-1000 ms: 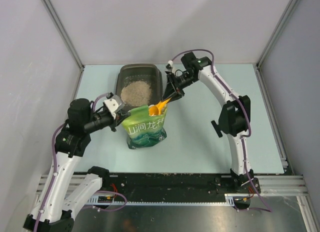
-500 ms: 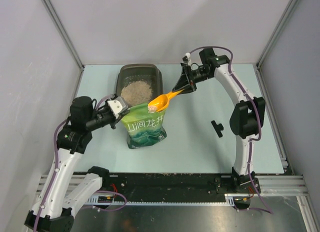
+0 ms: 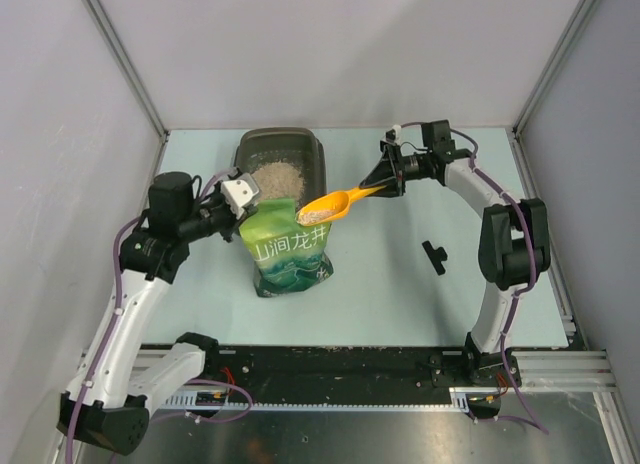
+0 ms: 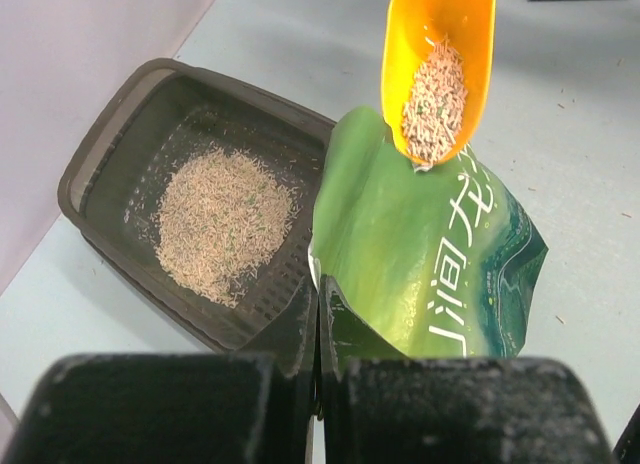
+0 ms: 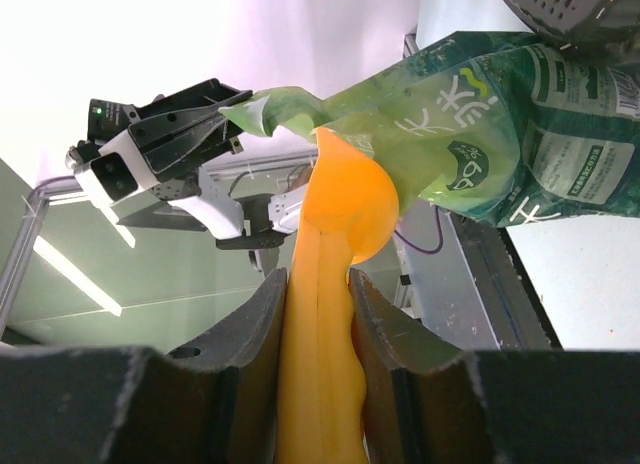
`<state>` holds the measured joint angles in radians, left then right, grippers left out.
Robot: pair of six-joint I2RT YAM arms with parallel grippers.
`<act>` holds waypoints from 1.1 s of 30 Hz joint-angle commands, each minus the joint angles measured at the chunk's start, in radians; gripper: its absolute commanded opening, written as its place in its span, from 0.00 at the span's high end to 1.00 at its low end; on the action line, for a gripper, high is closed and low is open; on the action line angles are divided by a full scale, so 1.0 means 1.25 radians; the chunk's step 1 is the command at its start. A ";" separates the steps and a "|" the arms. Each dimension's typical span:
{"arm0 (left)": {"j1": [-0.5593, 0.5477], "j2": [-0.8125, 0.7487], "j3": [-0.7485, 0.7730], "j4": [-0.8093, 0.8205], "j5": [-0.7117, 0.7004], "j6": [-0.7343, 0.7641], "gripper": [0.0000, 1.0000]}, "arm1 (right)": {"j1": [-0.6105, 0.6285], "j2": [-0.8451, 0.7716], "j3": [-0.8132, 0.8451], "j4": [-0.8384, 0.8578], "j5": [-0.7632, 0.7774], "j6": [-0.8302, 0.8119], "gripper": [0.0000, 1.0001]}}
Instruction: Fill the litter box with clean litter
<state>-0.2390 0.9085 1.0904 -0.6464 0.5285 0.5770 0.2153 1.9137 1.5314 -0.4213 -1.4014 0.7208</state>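
A robotics lab test cell. Plain grey panels [image 3: 350, 44] in aluminium framing [image 3: 126, 64] enclose a pale blue table [image 3: 400, 294]. The left arm [image 3: 125, 324] and right arm [image 3: 470, 181] are bolted to a metal rail [image 3: 555, 366].

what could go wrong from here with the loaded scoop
The orange scoop, clamped by its handle in the right gripper, carries clean litter above the green pouch, not yet over the litter box; a tilt on the way could spill granules onto the table. The left gripper pinches only the pouch's top edge, so a slip might let the pouch sag or tip.
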 commanded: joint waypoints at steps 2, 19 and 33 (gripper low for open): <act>0.006 0.006 0.047 0.008 -0.009 0.022 1.00 | 0.004 -0.009 -0.036 0.179 -0.010 0.082 1.00; 0.006 -0.085 -0.029 -0.014 -0.023 0.026 1.00 | -0.012 0.025 0.014 0.524 0.069 0.365 1.00; 0.006 -0.123 -0.023 -0.083 -0.023 0.054 1.00 | 0.101 0.258 0.429 0.236 0.429 0.105 1.00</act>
<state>-0.2390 0.7753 1.0462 -0.7238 0.5232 0.6117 0.3073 2.1830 1.9133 -0.0002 -1.0451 0.9852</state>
